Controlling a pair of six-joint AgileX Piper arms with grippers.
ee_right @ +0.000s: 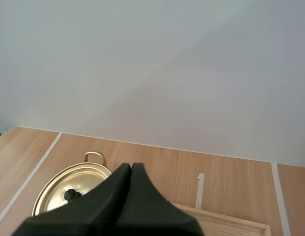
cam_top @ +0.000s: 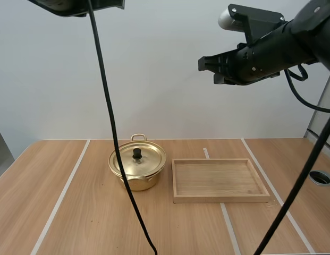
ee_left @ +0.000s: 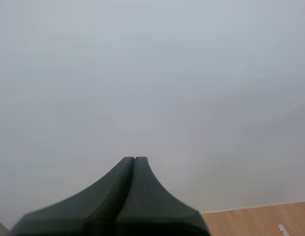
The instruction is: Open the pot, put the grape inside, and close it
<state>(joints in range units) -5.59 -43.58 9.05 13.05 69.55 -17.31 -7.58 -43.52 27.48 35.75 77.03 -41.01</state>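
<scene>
A gold pot [cam_top: 137, 169] stands on the table with its lid [cam_top: 138, 159] on, a black knob [cam_top: 137, 153] at the lid's centre. My right gripper [cam_top: 202, 65] hangs high above the table, far up and to the right of the pot, its fingers shut together on nothing. In the right wrist view the shut gripper [ee_right: 131, 167] points out toward the wall, to the right of the pot [ee_right: 73, 191], whose lid and knob [ee_right: 70, 195] show just past the fingers. My left gripper [ee_left: 134, 159] is shut too, a single dark wedge against the bare wall.
A shallow wooden tray [cam_top: 220, 180] lies right of the pot; its far rim [ee_right: 226, 220] shows beside the right fingers. White tape lines [cam_top: 61, 197] cross the wooden table [cam_top: 74, 223]. A round hole [cam_top: 320, 177] sits at the table's right edge.
</scene>
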